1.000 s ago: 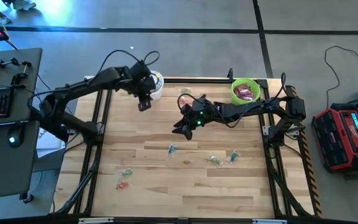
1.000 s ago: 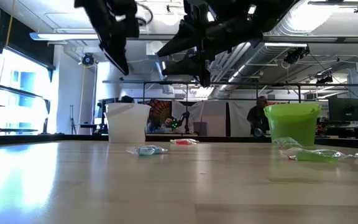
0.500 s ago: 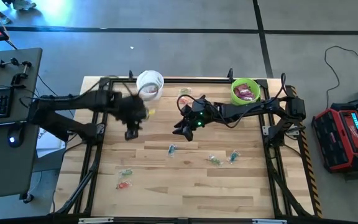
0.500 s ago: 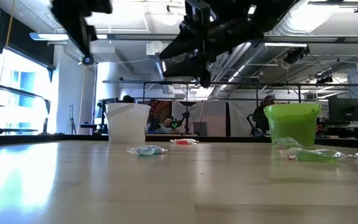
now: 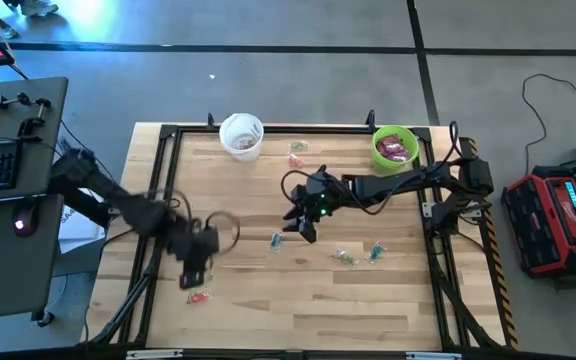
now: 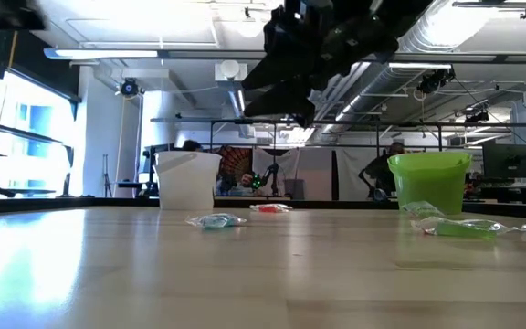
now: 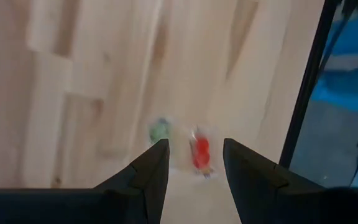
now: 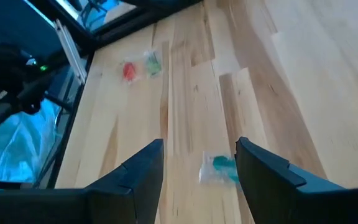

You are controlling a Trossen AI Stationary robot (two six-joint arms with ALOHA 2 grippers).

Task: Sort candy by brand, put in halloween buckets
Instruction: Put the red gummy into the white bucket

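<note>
Magenta packet (image 5: 396,149) in green bucket (image 5: 381,157), high view only; hidden low.

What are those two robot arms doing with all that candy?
They are sorting wrapped sweets into a white bucket and a lime green bucket. The left gripper hangs open over a red candy and a green candy. The right gripper hangs open by a bluish candy. Neither holds anything.
</note>
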